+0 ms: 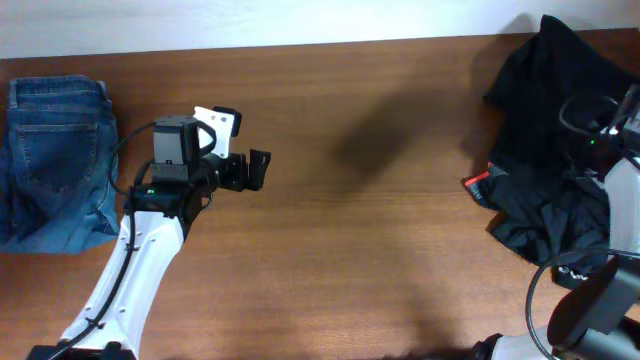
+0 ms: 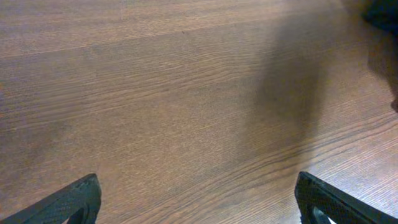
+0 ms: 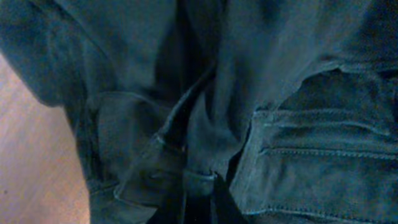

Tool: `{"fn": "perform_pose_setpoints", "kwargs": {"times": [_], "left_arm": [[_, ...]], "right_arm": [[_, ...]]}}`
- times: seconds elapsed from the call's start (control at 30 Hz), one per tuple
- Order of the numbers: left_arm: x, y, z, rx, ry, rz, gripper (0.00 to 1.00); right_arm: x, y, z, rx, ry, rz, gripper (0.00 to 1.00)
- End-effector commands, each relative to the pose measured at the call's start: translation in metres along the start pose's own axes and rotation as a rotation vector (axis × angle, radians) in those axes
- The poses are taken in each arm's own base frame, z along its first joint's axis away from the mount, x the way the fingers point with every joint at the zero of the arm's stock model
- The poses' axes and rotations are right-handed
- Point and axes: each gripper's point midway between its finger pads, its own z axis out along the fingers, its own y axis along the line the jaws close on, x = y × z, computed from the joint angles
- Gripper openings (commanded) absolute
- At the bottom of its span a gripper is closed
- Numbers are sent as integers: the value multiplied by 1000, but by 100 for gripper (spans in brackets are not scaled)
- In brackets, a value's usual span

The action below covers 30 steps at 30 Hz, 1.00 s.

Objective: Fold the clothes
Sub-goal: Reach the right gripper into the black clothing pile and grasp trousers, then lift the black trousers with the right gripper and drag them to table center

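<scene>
Overhead: folded jeans (image 1: 55, 160) lie flat at the left edge of the table (image 1: 380, 270), back pocket up. Black clothes (image 1: 550, 140) sit in a crumpled heap at the far right, with a red tag (image 1: 478, 181) at the heap's left edge. Left arm (image 1: 150, 240) reaches over bare wood just right of the jeans, apart from them. Left wrist view: jaws spread wide, a fingertip (image 2: 68, 202) in each lower corner, only wood grain between. Right arm (image 1: 622, 190) is over the black heap. Right wrist view: dark cloth fills the frame close up, with folds and a stitched pocket (image 3: 323, 155). A strip of table shows at left. Right jaws: pinching the black cloth.
</scene>
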Motion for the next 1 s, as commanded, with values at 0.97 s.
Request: {"fn": "perform_pose_setpoints", "kwargs": {"times": [0.97], "left_arm": [[-80,-208,-14,475,-376,148,99]], "right_arm": [[36,267,-271,-626,-178,-473,4]]}}
